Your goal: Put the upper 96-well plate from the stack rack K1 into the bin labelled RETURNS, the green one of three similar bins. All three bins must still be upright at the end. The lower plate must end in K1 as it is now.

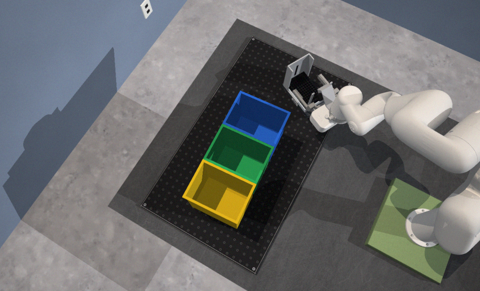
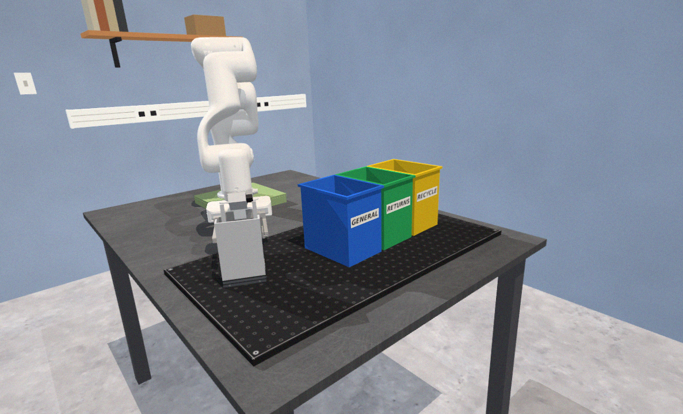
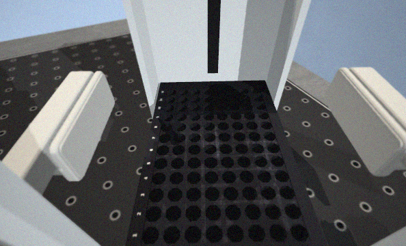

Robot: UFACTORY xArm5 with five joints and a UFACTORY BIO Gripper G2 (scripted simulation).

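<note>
The upper 96-well plate is black and lies in the pale rack K1, in front of its tall slotted back wall. The lower plate cannot be made out. My gripper is open, its fingers pointing down on either side of the rack, with gaps between both pads and the plate. The green RETURNS bin stands upright and empty between the blue GENERAL bin and the yellow RECYCLE bin, both upright.
The rack and bins stand on the black perforated board. The blue bin is the nearest bin to the rack. The rack's front corner posts rise close to the gripper body. The arm's base stands on a green block.
</note>
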